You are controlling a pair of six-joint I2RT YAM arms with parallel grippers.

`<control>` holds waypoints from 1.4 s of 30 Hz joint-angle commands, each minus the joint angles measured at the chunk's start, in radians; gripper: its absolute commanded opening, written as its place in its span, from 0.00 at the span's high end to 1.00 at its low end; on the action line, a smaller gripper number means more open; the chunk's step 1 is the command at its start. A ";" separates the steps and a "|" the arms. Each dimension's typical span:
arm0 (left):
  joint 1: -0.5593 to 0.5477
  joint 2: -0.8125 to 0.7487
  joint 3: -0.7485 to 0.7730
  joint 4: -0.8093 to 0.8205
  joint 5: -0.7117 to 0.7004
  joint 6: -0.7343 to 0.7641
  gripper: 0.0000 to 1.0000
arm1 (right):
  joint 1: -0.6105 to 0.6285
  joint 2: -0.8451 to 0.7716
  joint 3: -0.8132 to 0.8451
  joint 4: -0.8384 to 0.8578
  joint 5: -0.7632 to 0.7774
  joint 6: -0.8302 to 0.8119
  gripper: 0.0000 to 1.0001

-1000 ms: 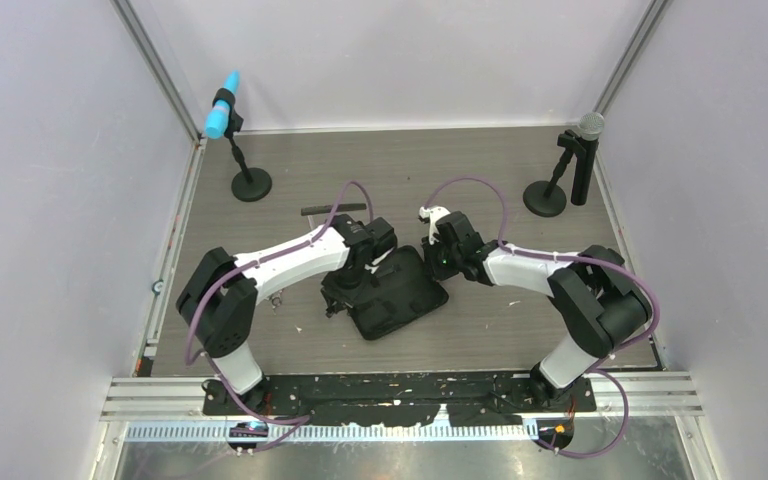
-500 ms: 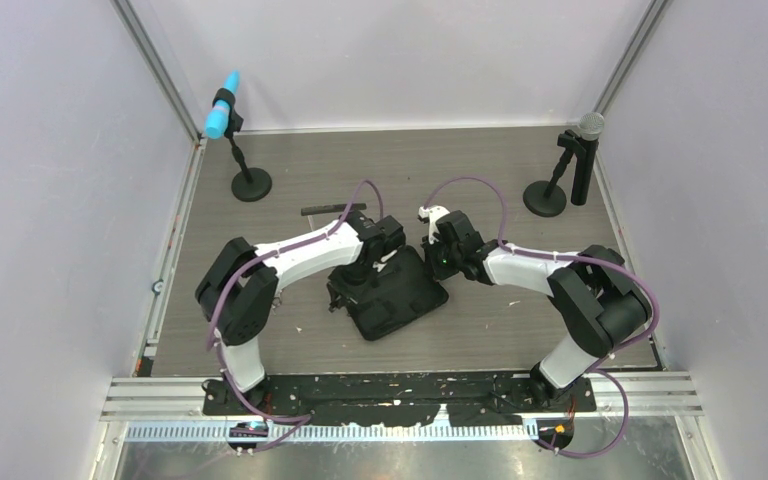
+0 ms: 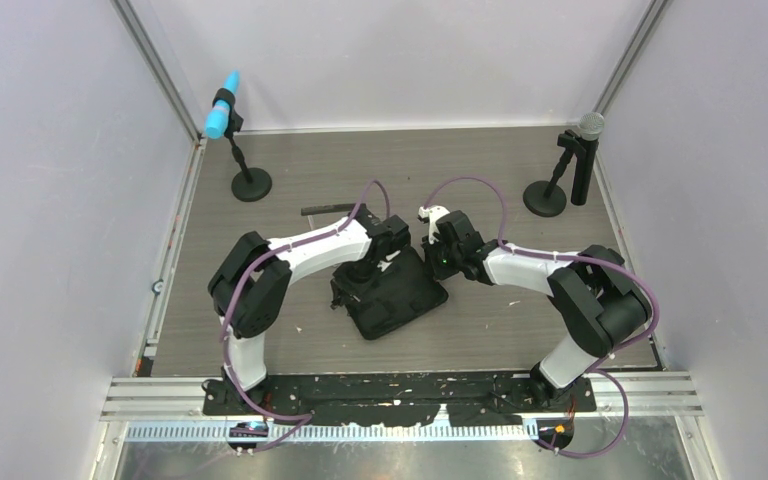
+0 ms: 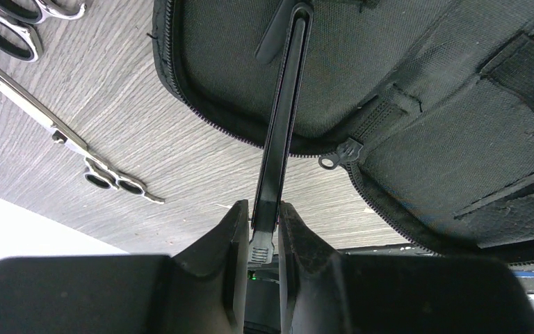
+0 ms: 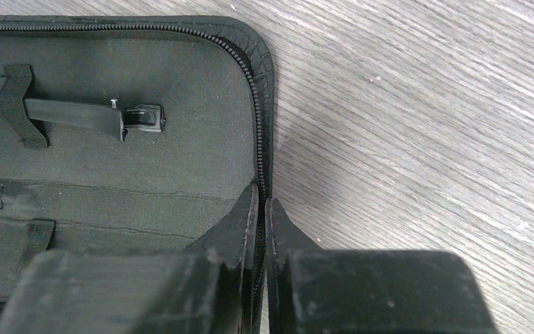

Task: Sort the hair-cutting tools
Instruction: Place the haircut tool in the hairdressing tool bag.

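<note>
Between the left jaws a black clip [image 4: 281, 118] is being held over the open case [image 4: 424, 139]; the right jaws are pinching its 2 o'clock rim. A second clip [image 5: 76, 115] is sitting strapped inside; scissors [image 4: 61, 136] and the 11 o'clock comb [image 3: 335, 210] are waiting on the table [image 4: 146, 139].

Grey wood-grain table [image 3: 410, 160] with black case [image 3: 400, 300], scissors [image 4: 76, 146], comb [image 3: 333, 210], microphone stands [image 3: 251, 185].
</note>
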 commanded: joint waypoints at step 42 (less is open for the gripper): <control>-0.016 0.049 0.051 0.201 -0.182 0.189 0.85 | 0.013 0.000 0.008 0.058 -0.062 -0.028 0.95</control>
